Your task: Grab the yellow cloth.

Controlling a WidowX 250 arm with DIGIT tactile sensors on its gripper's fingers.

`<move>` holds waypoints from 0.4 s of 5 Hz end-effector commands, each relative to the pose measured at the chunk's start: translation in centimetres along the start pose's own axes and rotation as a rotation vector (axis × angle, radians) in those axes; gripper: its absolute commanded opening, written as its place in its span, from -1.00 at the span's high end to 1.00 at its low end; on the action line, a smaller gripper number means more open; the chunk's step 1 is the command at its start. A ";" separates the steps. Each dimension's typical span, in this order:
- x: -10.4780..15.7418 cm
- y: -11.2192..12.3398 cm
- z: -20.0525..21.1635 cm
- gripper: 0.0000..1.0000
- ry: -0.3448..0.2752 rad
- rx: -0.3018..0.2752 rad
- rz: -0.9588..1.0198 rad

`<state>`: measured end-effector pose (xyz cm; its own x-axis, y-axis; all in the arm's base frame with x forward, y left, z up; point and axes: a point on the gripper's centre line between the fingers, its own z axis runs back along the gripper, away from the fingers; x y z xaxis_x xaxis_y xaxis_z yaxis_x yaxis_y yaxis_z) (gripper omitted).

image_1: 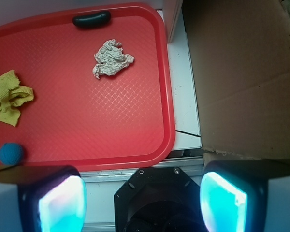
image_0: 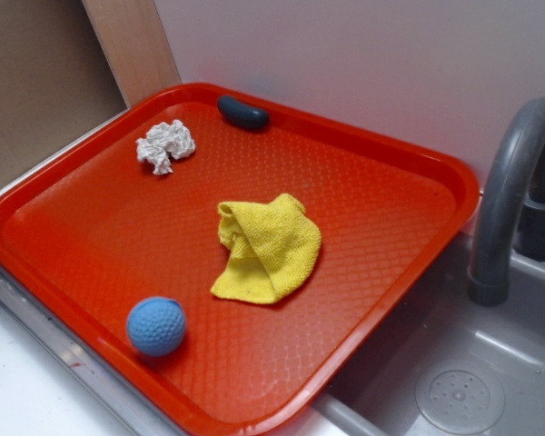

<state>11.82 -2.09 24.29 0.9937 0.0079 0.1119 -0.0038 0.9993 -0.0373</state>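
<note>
Crumpled bright yellow microfibre cloth lies near the middle of the red plastic tray, apart from the blue dimpled ball, the white paper wad and the dark oblong object at the rim. Tool hangs beyond the tray's edge, pads spread wide, empty.

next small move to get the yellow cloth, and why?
Probably shift the gripper toward the yellow cloth before descending. In the wrist view the cloth lies at the far left of the red tray, well off the open fingers, which sit high, off the tray's edge.
</note>
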 end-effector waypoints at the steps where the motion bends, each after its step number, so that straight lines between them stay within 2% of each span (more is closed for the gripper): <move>1: 0.0 0.0 0.0 -1.00 0.000 0.000 0.000; 2: 2.2 -2.9 -1.9 -1.00 -0.046 -0.082 -0.011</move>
<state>14.18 -4.95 22.12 0.9918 0.0106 0.1273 0.0042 0.9933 -0.1155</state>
